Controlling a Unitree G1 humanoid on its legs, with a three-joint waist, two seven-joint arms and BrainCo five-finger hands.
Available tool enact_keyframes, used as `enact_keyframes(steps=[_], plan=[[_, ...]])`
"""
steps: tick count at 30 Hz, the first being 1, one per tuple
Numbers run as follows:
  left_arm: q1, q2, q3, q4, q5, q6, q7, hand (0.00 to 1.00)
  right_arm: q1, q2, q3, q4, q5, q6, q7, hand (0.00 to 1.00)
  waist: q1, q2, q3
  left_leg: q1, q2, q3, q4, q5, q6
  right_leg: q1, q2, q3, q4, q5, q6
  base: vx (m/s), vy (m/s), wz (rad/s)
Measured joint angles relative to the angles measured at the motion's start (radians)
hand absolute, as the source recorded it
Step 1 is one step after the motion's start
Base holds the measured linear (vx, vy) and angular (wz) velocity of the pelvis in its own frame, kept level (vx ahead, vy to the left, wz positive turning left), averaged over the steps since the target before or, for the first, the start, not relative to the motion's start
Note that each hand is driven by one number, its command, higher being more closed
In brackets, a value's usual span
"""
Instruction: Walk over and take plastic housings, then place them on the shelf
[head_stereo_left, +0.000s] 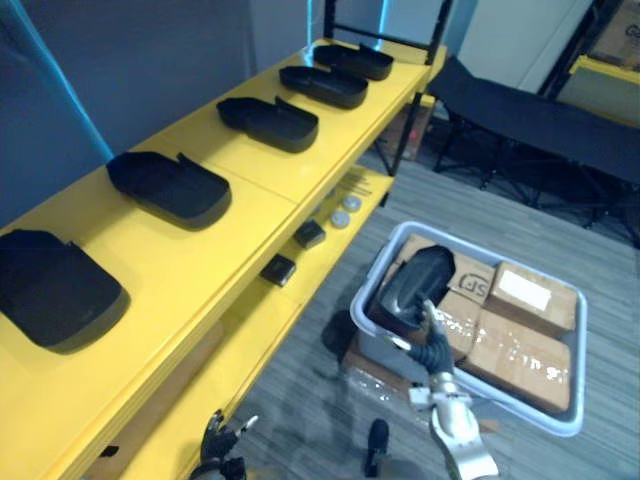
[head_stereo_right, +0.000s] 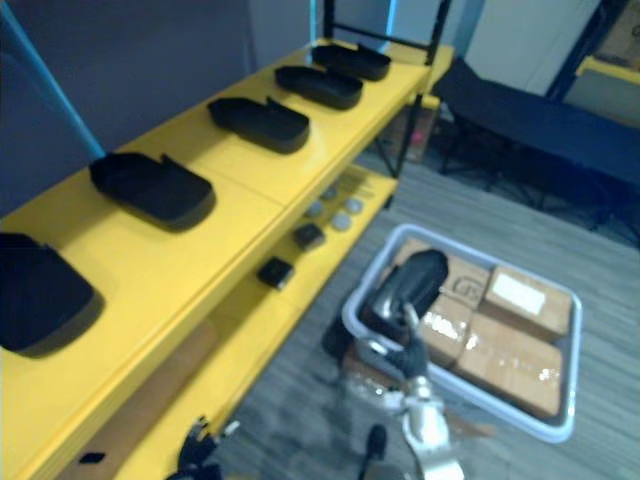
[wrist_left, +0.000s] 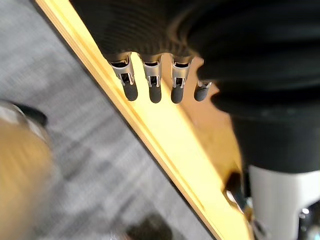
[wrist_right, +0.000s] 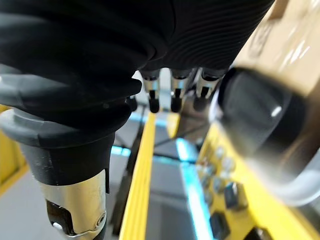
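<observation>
Several black plastic housings lie in a row on the top of the yellow shelf (head_stereo_left: 200, 270), among them one at the near left (head_stereo_left: 50, 290), one further along (head_stereo_left: 170, 185) and another (head_stereo_left: 270, 122). One more black housing (head_stereo_left: 415, 280) leans in a pale bin (head_stereo_left: 582, 360) on the floor, on top of cardboard boxes (head_stereo_left: 525, 330). My right hand (head_stereo_left: 432, 348) reaches up just below that housing (wrist_right: 255, 120), its fingers (wrist_right: 172, 95) straight and holding nothing. My left hand (head_stereo_left: 218, 440) hangs low beside the shelf's lower edge, fingers (wrist_left: 152, 85) relaxed and empty.
The lower yellow shelf carries two small black blocks (head_stereo_left: 309, 234) (head_stereo_left: 278, 269) and round silver parts (head_stereo_left: 345, 210). A black folding cot (head_stereo_left: 540, 120) stands at the back right. Grey wood-plank flooring lies between the shelf and the bin.
</observation>
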Motion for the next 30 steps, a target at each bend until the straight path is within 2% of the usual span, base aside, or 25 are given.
enact_keyframes(steps=[2, 4, 7, 9, 14, 18, 21, 23, 25, 26, 27, 28, 29, 30], plan=[[0.038, 0.001, 0.029, 0.011, 0.033, 0.020, 0.003, 0.00, -0.002, -0.001, 0.000, 0.000, 0.003, 0.009, -0.029, 0.00, 0.011, -0.002, -0.001, -0.001, -0.005, -0.007, -0.006, 0.000, 0.001, -0.002, -0.005, -0.005, -0.002, 0.000, 0.000, 0.05, 0.031, 0.09], [0.072, 0.000, 0.033, 0.012, 0.038, 0.023, 0.003, 0.00, -0.009, -0.003, 0.002, 0.003, 0.032, 0.040, -0.061, 0.00, 0.023, -0.003, -0.001, -0.017, -0.012, -0.012, -0.007, 0.003, 0.005, -0.015, -0.013, -0.008, -0.002, 0.000, 0.000, 0.03, 0.023, 0.07], [0.088, -0.007, 0.051, 0.012, 0.038, 0.020, 0.000, 0.00, -0.025, -0.003, 0.003, 0.015, 0.032, 0.056, -0.067, 0.00, 0.022, 0.002, 0.001, -0.019, -0.015, -0.013, -0.006, 0.005, 0.008, -0.017, -0.014, -0.006, -0.002, 0.000, 0.000, 0.00, 0.000, -0.01], [0.085, -0.007, 0.052, 0.009, 0.038, 0.008, -0.001, 0.00, -0.030, -0.004, 0.003, 0.017, 0.031, 0.060, -0.078, 0.00, 0.021, 0.003, 0.002, -0.013, -0.016, -0.008, -0.007, 0.006, 0.009, -0.016, -0.013, 0.002, -0.002, 0.000, 0.001, -0.02, -0.002, -0.09], [0.064, -0.008, 0.047, -0.003, 0.037, -0.071, -0.010, 0.00, -0.031, -0.020, -0.008, 0.017, 0.031, 0.060, -0.081, 0.00, 0.015, -0.004, 0.006, -0.011, -0.025, -0.002, -0.010, -0.003, 0.022, -0.018, -0.012, 0.020, -0.026, 0.015, -0.008, -0.05, -0.001, -0.12], [0.033, -0.011, 0.014, -0.026, 0.036, -0.098, -0.016, 0.00, -0.025, -0.029, -0.064, 0.017, 0.033, 0.060, -0.082, 0.00, 0.011, -0.001, 0.010, -0.009, -0.031, 0.008, -0.003, -0.008, 0.027, -0.022, -0.012, 0.040, -0.029, 0.023, -0.010, -0.03, 0.007, -0.13], [0.019, -0.003, -0.024, -0.063, 0.038, -0.096, -0.024, 0.00, -0.001, -0.027, -0.111, 0.014, 0.045, 0.058, -0.072, 0.00, 0.003, 0.000, 0.025, 0.004, -0.035, -0.009, 0.025, -0.031, 0.041, -0.014, -0.009, 0.061, -0.003, 0.016, -0.003, 0.00, 0.028, -0.11], [0.019, -0.002, -0.032, -0.066, 0.038, -0.088, -0.023, 0.00, 0.032, -0.022, -0.136, 0.012, 0.048, 0.047, -0.039, 0.00, -0.017, 0.011, 0.029, 0.007, -0.033, -0.049, 0.078, -0.065, 0.049, -0.017, -0.011, 0.061, 0.078, -0.022, 0.008, 0.00, 0.091, 0.07], [0.020, 0.003, -0.033, -0.095, 0.032, -0.062, -0.012, 0.00, 0.084, 0.001, -0.153, 0.010, 0.048, 0.025, -0.006, 0.00, -0.031, 0.004, 0.026, -0.005, -0.033, -0.069, 0.133, -0.091, 0.056, -0.021, -0.026, 0.063, 0.131, -0.028, 0.026, -0.05, 0.111, 0.17], [0.020, 0.005, -0.033, -0.103, 0.026, -0.051, -0.007, 0.00, 0.090, 0.006, -0.148, 0.010, 0.048, 0.020, 0.000, 0.00, -0.030, 0.009, 0.025, -0.016, -0.024, -0.067, 0.139, -0.092, 0.058, -0.026, -0.027, 0.064, 0.128, -0.025, 0.031, -0.01, 0.047, 0.16], [0.016, 0.001, -0.033, -0.106, 0.024, -0.038, 0.001, 0.00, 0.085, 0.012, -0.133, 0.011, 0.046, 0.016, 0.005, 0.00, -0.030, 0.012, 0.026, -0.040, -0.009, -0.077, 0.155, -0.089, 0.055, -0.052, -0.025, 0.063, 0.225, -0.107, -0.009, -0.02, 0.031, 0.42], [0.017, 0.006, -0.032, -0.112, 0.022, -0.021, 0.008, 0.00, 0.078, 0.012, -0.107, 0.011, 0.038, 0.013, -0.003, 0.00, -0.028, 0.012, 0.024, -0.066, -0.007, -0.108, 0.162, -0.083, 0.044, -0.055, -0.006, 0.061, 0.293, -0.170, -0.009, -0.01, 0.049, 0.50], [0.020, 0.011, -0.031, -0.114, 0.019, -0.015, 0.009, 0.00, 0.069, 0.013, -0.095, 0.012, 0.033, 0.013, -0.011, 0.00, -0.020, 0.008, 0.025, -0.074, -0.010, -0.119, 0.163, -0.081, 0.040, -0.045, -0.001, 0.060, 0.265, -0.168, -0.003, -0.06, -0.009, 0.38], [0.032, 0.025, -0.029, -0.111, 0.018, -0.009, 0.009, 0.00, 0.041, 0.014, -0.069, 0.022, 0.022, 0.013, -0.038, 0.00, 0.004, 0.004, 0.021, -0.096, -0.006, -0.121, 0.162, -0.075, 0.031, -0.027, 0.008, 0.059, 0.176, -0.140, 0.033, -0.02, -0.052, 0.06]])
